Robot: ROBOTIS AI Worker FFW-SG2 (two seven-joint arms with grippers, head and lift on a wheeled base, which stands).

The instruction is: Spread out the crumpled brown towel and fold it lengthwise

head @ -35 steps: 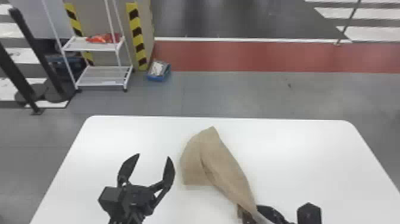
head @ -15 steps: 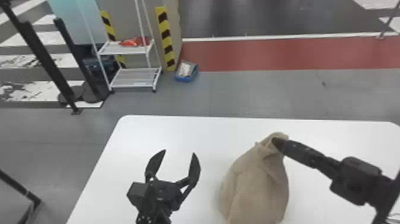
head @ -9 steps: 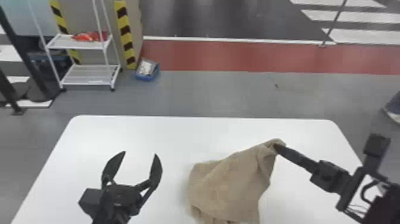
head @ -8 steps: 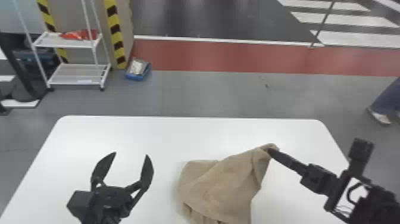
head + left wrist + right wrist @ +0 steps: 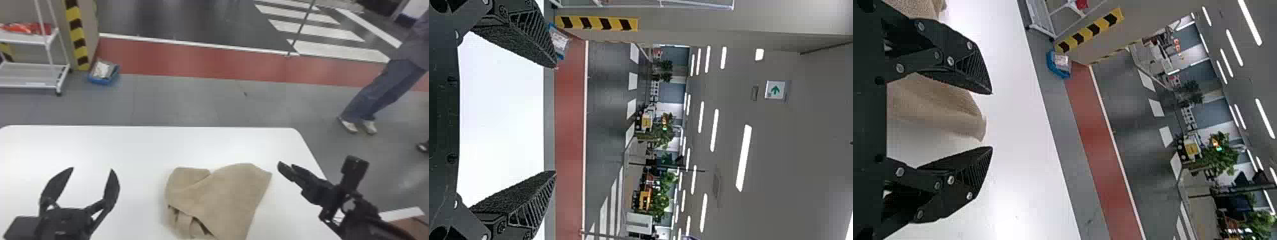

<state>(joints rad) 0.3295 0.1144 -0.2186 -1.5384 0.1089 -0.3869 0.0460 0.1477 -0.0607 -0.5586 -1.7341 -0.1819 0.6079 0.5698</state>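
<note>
brown towel [image 5: 223, 194]: plain, matte, tan-brown cloth, only partly spread, still doubled over itself. lies on white table [image 5: 140, 150], low in middle of head view, running out at bottom edge. broad smooth flap on top, blunt corner toward right; rounded fold at far left; near left edge bunched, rippled into small open pleats.
</note>
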